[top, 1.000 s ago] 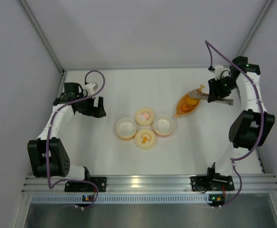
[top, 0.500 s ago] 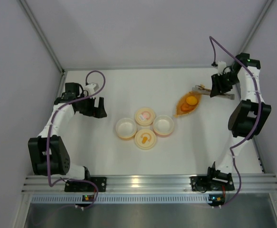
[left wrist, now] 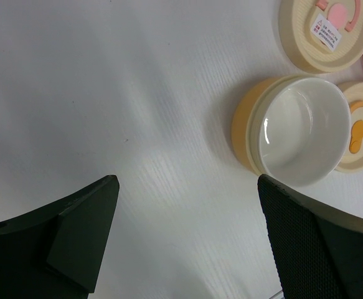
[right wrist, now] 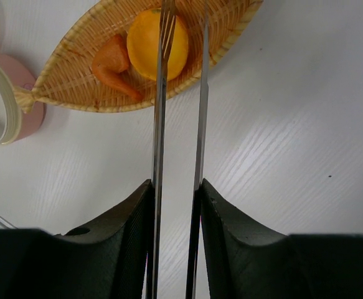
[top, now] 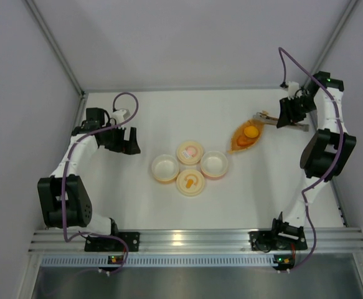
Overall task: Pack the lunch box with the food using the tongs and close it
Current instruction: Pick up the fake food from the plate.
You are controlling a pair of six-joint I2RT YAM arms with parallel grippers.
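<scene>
Right hand [right wrist: 175,187] grips tongs [right wrist: 158,112], tips at the food [right wrist: 142,38]

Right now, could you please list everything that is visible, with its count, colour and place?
yellow-orange tub: one, open, mid-table
pink tub: one, open, right of it
pink-marked lid: one, cream, between tubs, far side
orange-marked lid: one, cream, between tubs, near side
leaf-shaped dish: one, woven orange-tan, right of pink tub
ball: one, orange-yellow, in dish
wedge: one, orange, in dish
tongs: one, silver, tips over ball
table: one, white
left gripper: open, empty
right gripper: shut on tongs
</scene>
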